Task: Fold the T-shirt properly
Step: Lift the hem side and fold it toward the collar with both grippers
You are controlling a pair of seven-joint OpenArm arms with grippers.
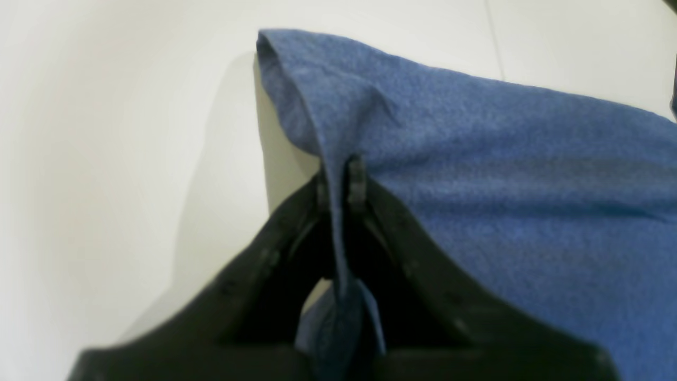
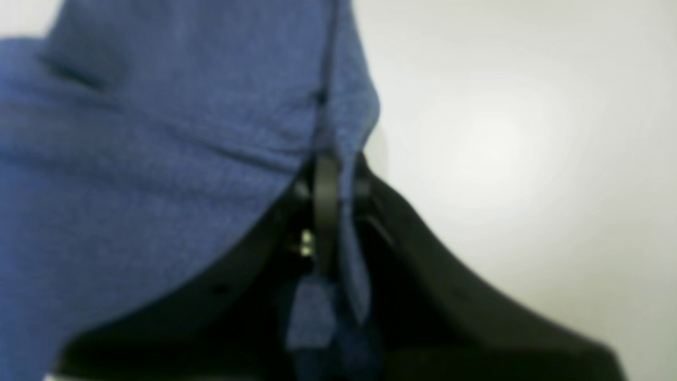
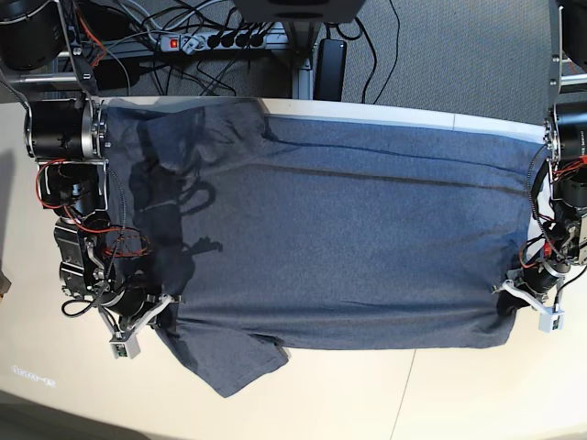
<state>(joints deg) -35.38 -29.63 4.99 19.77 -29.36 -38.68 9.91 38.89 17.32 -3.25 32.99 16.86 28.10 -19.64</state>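
The slate-blue T-shirt point(image 3: 330, 238) lies spread sideways across the white table point(image 3: 367, 403), plain side up, one sleeve point(image 3: 229, 362) sticking out toward the front left. My left gripper point(image 3: 507, 302), at the right of the base view, is shut on the shirt's front right corner; in the left wrist view its black fingertips point(image 1: 357, 182) pinch a fold of the T-shirt point(image 1: 476, 174). At the left of the base view my right gripper point(image 3: 163, 313) is shut on the T-shirt point(image 2: 158, 159) edge beside the sleeve, the cloth passing between its fingers point(image 2: 323, 196).
Both arm bases point(image 3: 60, 137) stand at the table's left and right ends. Behind the table's far edge lie a power strip point(image 3: 220, 38) and tangled cables on grey carpet. Bare white table shows in front of the shirt.
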